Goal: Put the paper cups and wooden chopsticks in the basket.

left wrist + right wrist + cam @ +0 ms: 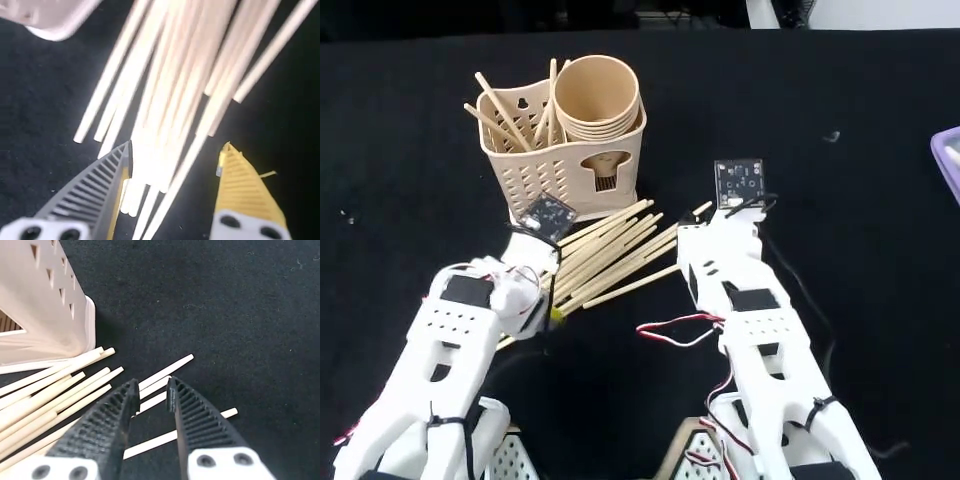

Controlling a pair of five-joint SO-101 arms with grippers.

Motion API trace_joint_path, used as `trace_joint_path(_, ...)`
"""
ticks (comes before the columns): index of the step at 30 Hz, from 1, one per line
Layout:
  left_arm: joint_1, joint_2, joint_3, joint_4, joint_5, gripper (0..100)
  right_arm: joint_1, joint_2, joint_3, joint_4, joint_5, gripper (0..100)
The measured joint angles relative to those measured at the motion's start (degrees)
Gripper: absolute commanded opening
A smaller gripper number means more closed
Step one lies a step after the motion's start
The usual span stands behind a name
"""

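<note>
one basket (565, 170) holds the stacked paper cups (597, 95); many wooden chopsticks (615, 250) lie fanned just beside it. left gripper (177, 147), spread, straddles their ends: better to close squarely on few. right gripper (153, 382), narrowly parted, empty.

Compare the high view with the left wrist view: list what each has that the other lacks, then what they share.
High view: paper cups stacked in the basket, with leaning chopsticks beside them. Left wrist view: the left gripper open, its fingers either side of the loose chopsticks' ends. Shared: the loose chopsticks on the black table, the basket's edge.
</note>
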Motion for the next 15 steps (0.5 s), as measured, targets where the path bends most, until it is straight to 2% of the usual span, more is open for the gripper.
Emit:
trace_joint_path(7,-0.7,1.6,0.0,-0.6,0.0,28,0.0,0.0,0.0,0.0,0.0,10.1)
trace_joint_path(15,-0.9,19.8,-6.6,-0.6,0.3,25,0.0,0.0,0.0,0.0,0.0,10.2)
